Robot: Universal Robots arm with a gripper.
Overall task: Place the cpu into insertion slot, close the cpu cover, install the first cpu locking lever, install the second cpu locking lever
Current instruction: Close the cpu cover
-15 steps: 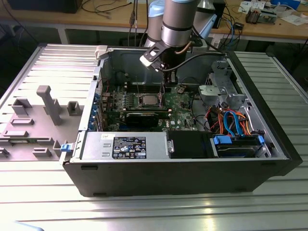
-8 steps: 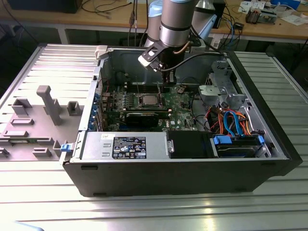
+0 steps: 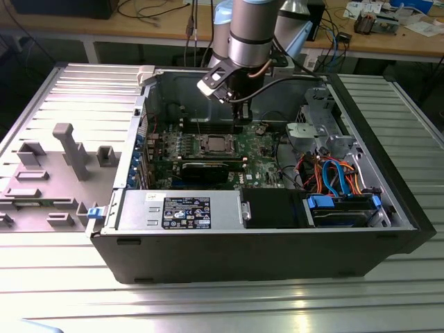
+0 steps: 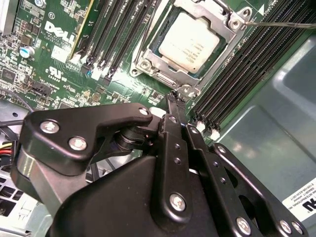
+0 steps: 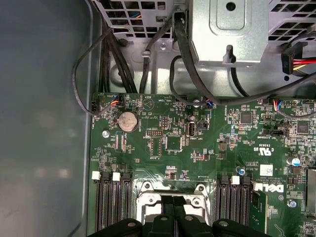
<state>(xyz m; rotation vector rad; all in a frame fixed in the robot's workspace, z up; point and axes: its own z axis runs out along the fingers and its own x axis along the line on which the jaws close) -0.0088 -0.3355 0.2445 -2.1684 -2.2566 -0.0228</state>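
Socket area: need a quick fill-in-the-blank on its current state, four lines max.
1. The chip sits in the socket, and the metal cover around it is ____, not raised.
2. The claw is at a corner of the socket with its tips ____.
3. Long black memory slots run along ____ sides of the socket.
4. The computer case lies on its ____, its inside open to view.

Missing words: closed; shut; both; side.
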